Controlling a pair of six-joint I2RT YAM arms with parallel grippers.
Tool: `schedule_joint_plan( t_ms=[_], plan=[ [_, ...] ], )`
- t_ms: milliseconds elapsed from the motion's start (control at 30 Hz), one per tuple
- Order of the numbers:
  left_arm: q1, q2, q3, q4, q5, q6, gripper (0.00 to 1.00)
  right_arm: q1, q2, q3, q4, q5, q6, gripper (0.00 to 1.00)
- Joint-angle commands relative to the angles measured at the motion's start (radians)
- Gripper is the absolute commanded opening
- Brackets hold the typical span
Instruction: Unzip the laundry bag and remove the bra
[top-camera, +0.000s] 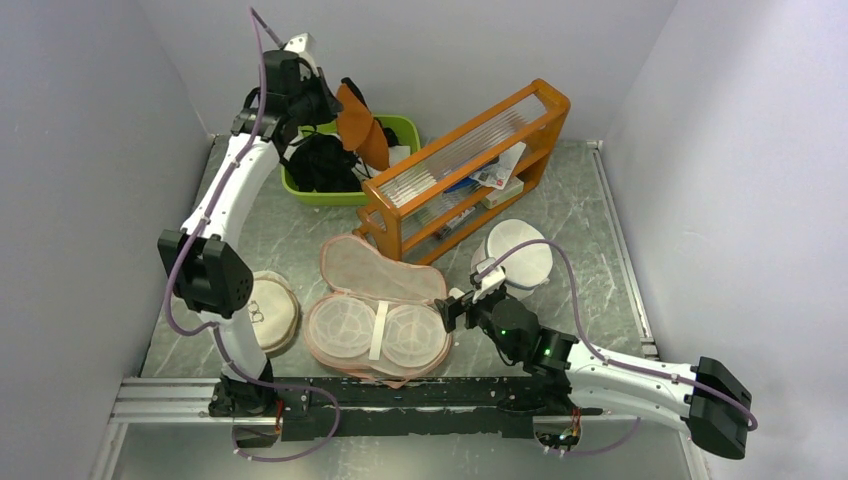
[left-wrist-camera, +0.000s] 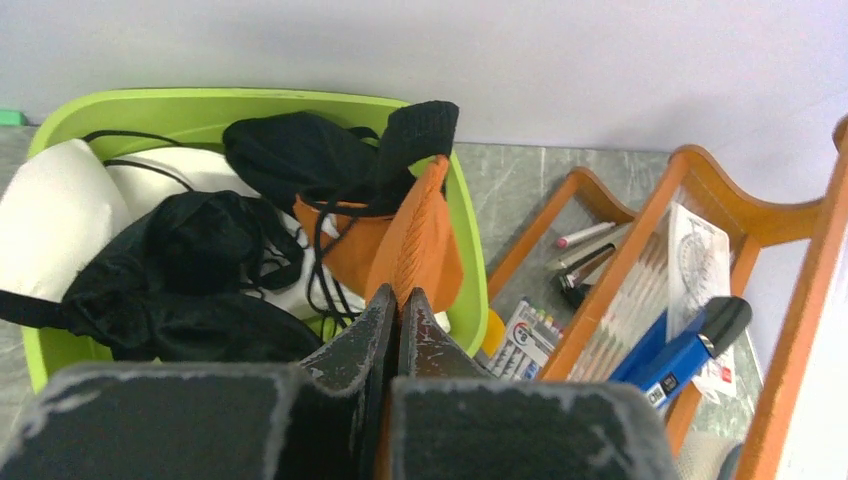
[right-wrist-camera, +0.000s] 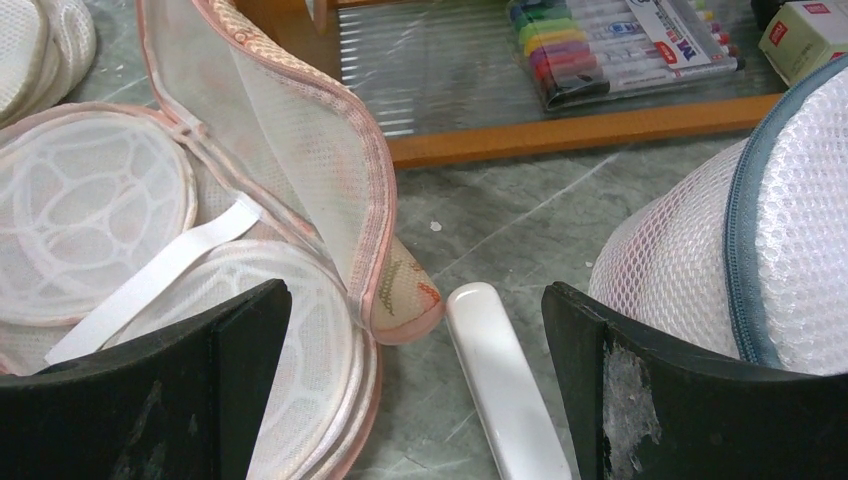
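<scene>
left gripper (left-wrist-camera: 398, 300) clamped on the bra (left-wrist-camera: 420, 235) above the green bin (left-wrist-camera: 200, 100); right gripper (right-wrist-camera: 412, 295) fingers apart beside the open laundry bag (right-wrist-camera: 300, 150); marker pack (right-wrist-camera: 620, 45) print too blurred.

Laundry bag (top-camera: 380, 268) showing sheer matt mesh cloth with a woven zipper rim, bra (left-wrist-camera: 415, 245) showing ribbed matt orange fabric, green bin (left-wrist-camera: 200, 105) gleaming in smooth plastic, rack (top-camera: 384, 214) shining in varnished wood with ribbed clear shelves, tabletop (top-camera: 590, 230) looking marbled and dull.
</scene>
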Motion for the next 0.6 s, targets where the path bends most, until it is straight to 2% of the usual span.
schedule_joint_plan(
  t_ms=[0,267,500,567],
  plan=[
    [0.090,0.002,-0.048,0.070,0.057,-0.029,0.07,-0.005,-0.004,0.008,0.032,-0.004,-0.011,0.98],
    [0.176,0.113,-0.144,0.095,0.096,0.016,0.07,-0.004,0.019,0.013,0.039,-0.005,-0.012,0.98],
    [0.230,0.251,-0.156,0.086,0.131,0.046,0.07,-0.004,0.005,0.009,0.039,-0.004,-0.010,0.98],
    [0.230,0.276,-0.156,0.082,0.127,0.048,0.11,-0.003,-0.003,0.004,0.039,-0.004,-0.010,0.98]
  ],
)
